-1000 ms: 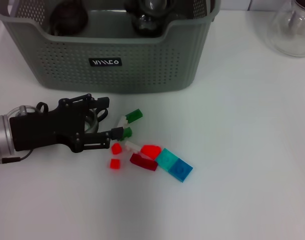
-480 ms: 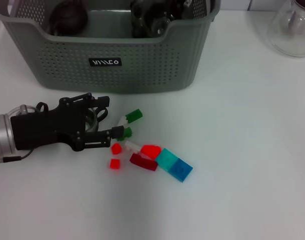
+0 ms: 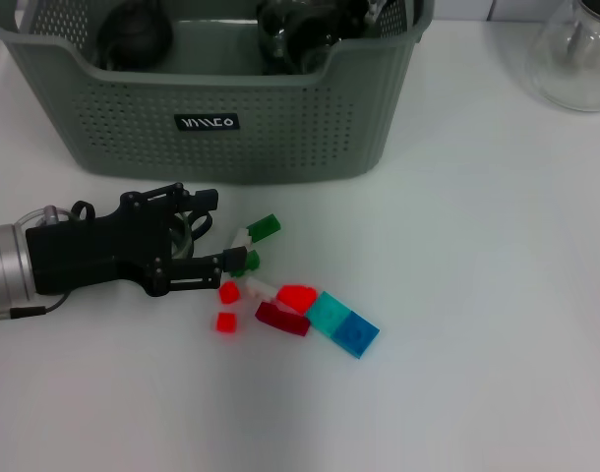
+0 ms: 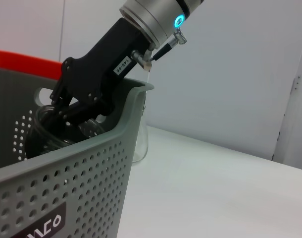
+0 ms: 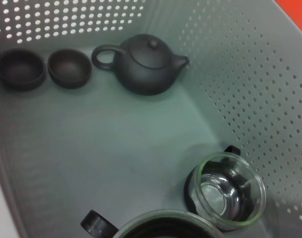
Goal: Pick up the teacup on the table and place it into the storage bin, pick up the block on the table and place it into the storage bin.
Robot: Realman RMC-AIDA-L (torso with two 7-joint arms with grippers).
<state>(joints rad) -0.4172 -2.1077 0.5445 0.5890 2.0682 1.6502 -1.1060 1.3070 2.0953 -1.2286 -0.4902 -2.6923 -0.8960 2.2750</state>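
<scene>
Over a white desk (image 3: 477, 246), the robot's black left gripper (image 3: 221, 231) hovers level beside a scatter of small plastic blocks, its fingers (image 3: 207, 200) spread wide and holding nothing. The lower finger's tip is well above a small green block (image 3: 251, 261), only overlapping it in view; a green-and-white block (image 3: 257, 231) shows in the gap between the fingers, just ahead of them. Red blocks (image 3: 295, 296) and a translucent teal flat brick (image 3: 342, 325) lie just beyond, close together.

The large grey-green perforated plastic storage bin (image 3: 280, 138) stands behind the blocks. The right gripper (image 4: 74, 106) reaches down inside it; its fingers are closed on a glass teacup. Its wrist view shows another clear glass teacup (image 5: 225, 191) on the bin floor, with a dark clay teapot (image 5: 143, 62) and two dark small bowls (image 5: 69, 68) farther off.

Setting the held teacup down in the bin appears to be the step in hand. Done well, it would mean lowering the cup to the bin floor, then opening without nudging its neighbour, which stands close enough to be knocked.
</scene>
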